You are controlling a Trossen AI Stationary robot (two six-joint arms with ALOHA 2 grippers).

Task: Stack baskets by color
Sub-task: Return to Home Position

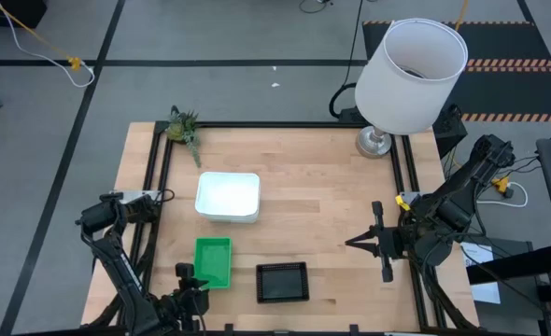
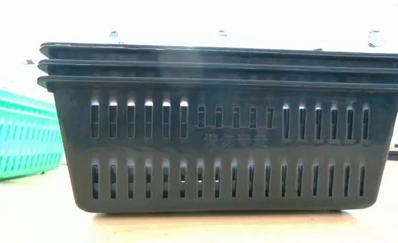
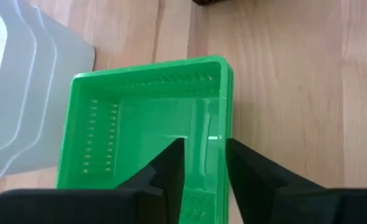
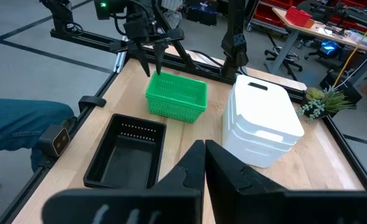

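Three stacks stand on the wooden table: white baskets point(image 1: 227, 196) at mid-left, green baskets point(image 1: 213, 261) near the front edge, and black baskets point(image 1: 282, 282) to their right. The black stack point(image 2: 219, 128) fills the low view, three rims showing. My left gripper point(image 3: 203, 171) is open at the green stack's near-left corner. Its fingers slant down and stand on either side of one wall point(image 3: 224, 124) of the top green basket without touching it. My right gripper point(image 4: 205, 152) is shut and empty, raised over the table's right side point(image 1: 355, 243).
A lamp with a large white shade point(image 1: 411, 70) stands at the far right corner. A green plant sprig point(image 1: 184, 126) lies at the far left corner. A black frame rail point(image 1: 402, 177) runs along the table's edges. A person's blue-clad leg point(image 4: 15, 121) shows beyond the near edge.
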